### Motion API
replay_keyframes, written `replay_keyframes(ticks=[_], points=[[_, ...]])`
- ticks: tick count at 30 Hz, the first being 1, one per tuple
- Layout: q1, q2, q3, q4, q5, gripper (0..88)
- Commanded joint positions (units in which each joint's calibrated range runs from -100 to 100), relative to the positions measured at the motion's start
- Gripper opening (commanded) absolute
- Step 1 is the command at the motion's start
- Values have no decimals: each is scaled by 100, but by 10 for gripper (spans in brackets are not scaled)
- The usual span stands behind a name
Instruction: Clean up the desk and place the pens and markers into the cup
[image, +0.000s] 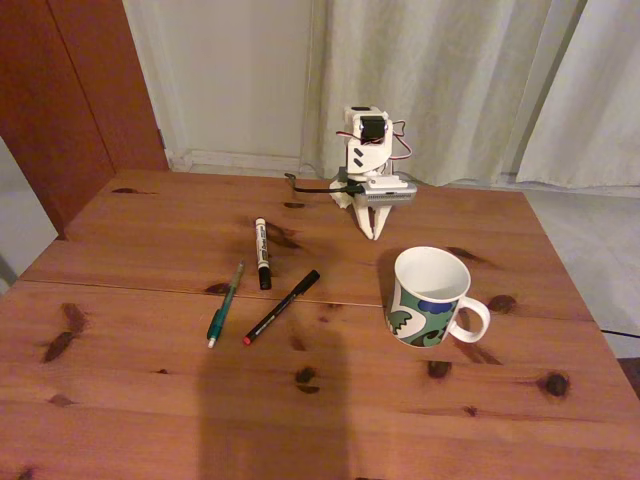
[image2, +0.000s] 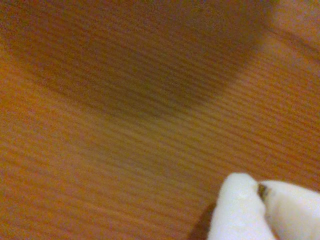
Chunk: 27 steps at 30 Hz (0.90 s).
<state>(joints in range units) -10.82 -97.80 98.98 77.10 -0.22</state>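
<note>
Reddish-brown knotty pine spreads out under me, the desk (image: 150, 400) with its dark knots and a seam running across it. I sit folded at the far edge, my white two-finger gripper (image: 371, 228) pointed down at the wood with its tips close together and nothing between them. In the wrist view the gripper (image2: 260, 210) shows as two pale fingertips pressed side by side in the lower right corner over blurred wood grain, which fits an arm parked close to the surface.

Three sticks lie loose toward the left of the fixed view, well apart from me. The thick white marker with a black cap (image: 261, 253) lies nearest, almost lengthwise toward me. The thin black pen with a red end (image: 281, 307) lies at a slant just in front of it, and the teal-green pen with a white tip (image: 225, 304) lies to its left. None of them touch, so I judge each can be taken singly.

The white ceramic mug with a green, blue and black pattern (image: 428, 297) stands upright to the right of the pens, mouth open and empty as far as I can see, its handle turned away to the right. No task step looks started. Nothing stands between me and the pens, though the mug sits close to my path and I could knock it on a swing across.
</note>
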Motion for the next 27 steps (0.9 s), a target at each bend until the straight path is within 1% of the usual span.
replay_keyframes(ticks=[1, 27], points=[[0, -38, 57, 62, 43, 11], [16, -38, 57, 62, 38, 8]])
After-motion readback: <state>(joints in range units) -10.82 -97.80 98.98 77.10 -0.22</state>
